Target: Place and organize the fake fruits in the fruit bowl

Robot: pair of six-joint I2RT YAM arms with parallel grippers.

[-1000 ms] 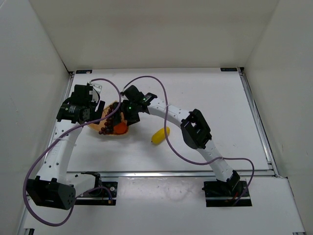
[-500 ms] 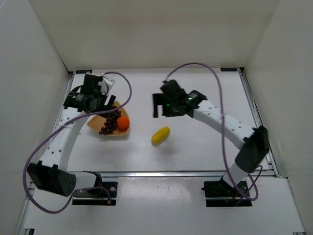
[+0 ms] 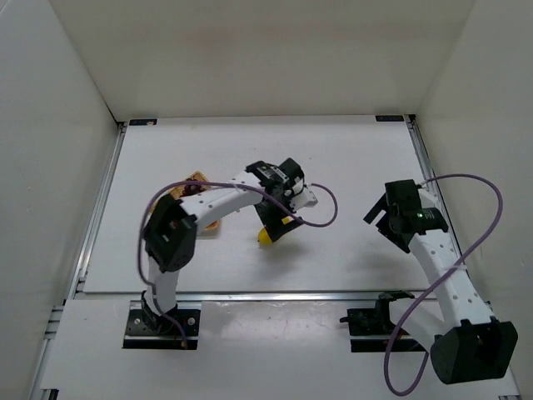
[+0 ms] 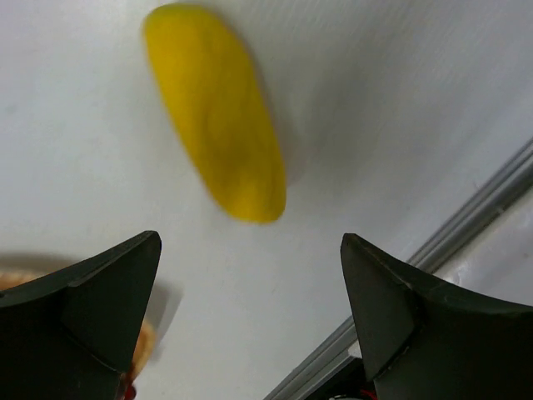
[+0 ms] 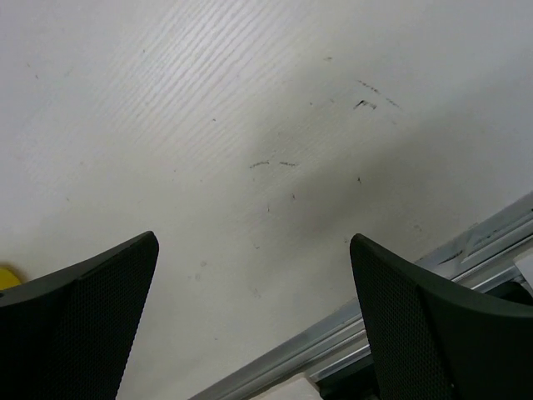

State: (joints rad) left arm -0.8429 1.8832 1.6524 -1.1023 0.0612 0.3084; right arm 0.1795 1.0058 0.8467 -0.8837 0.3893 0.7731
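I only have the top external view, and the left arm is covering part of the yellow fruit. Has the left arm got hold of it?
Observer: No. In the left wrist view the yellow fruit lies on the table ahead of the left jaws, which stand open and apart from it.
Operator: Is the right arm carrying anything?
Observer: No. The right wrist view shows the right jaws open with nothing between them.

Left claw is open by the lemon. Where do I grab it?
Across the lemon's narrow middle, coming down from above. It lies flat on the table, long and tapering at the ends, where the pads would likely slip. The open left claw sits roughly square to its width.
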